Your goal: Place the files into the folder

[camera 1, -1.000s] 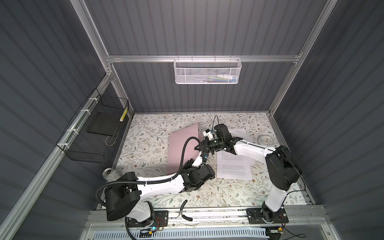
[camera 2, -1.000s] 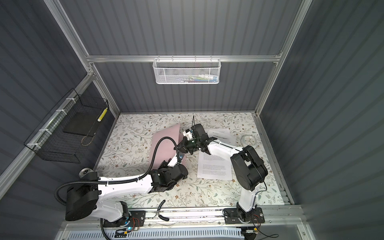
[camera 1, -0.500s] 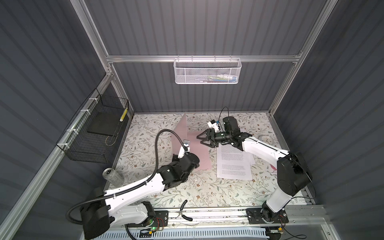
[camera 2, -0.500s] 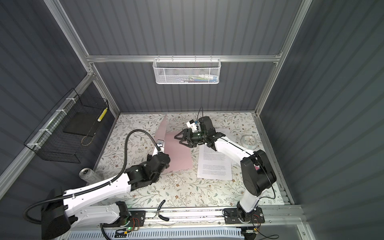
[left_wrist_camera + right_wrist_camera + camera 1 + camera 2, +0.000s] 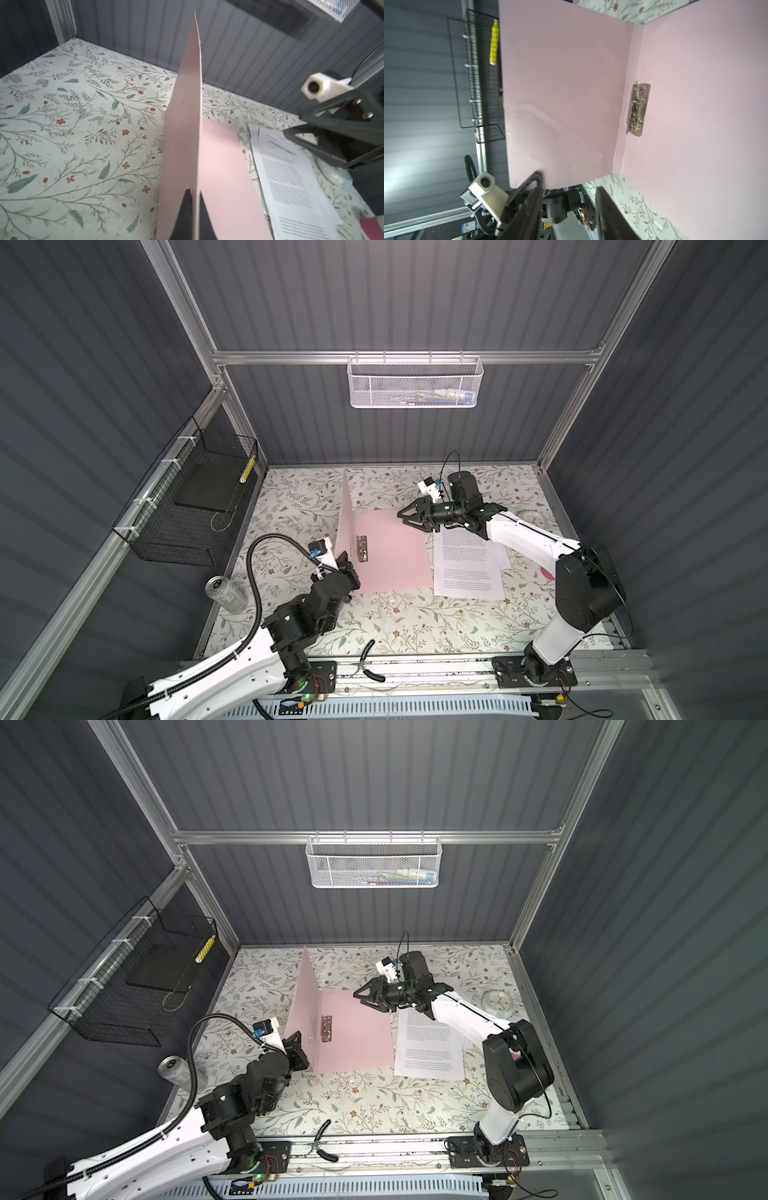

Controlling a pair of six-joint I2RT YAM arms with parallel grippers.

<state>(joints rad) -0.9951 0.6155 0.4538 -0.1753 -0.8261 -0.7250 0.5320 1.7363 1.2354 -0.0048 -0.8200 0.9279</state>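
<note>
Since the files (image 5: pixel 467 564) lie flat below the right pincer (image 5: pixel 401 517) and back toward its wrist, long axis running front rail (image 5: pixel 436 668) to back wall (image 5: pixel 395 439), I log the right arm as nearer. Folder (image 5: pixel 390 556): back cover flat, ahead of and beneath that pincer, just beside the files. Right pincer: jaws apart, empty. Left pincer (image 5: pixel 347 568): clamped on the front cover, holding it upright. Obstruction: right forearm (image 5: pixel 523 533) overhangs the sheets' far end. Can (image 5: pixel 226 593): well apart.

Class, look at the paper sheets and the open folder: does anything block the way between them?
Nothing visible does. The left gripper holds the cover of the folder upright on the far side; the sheets lie right beside its flat half.
</note>
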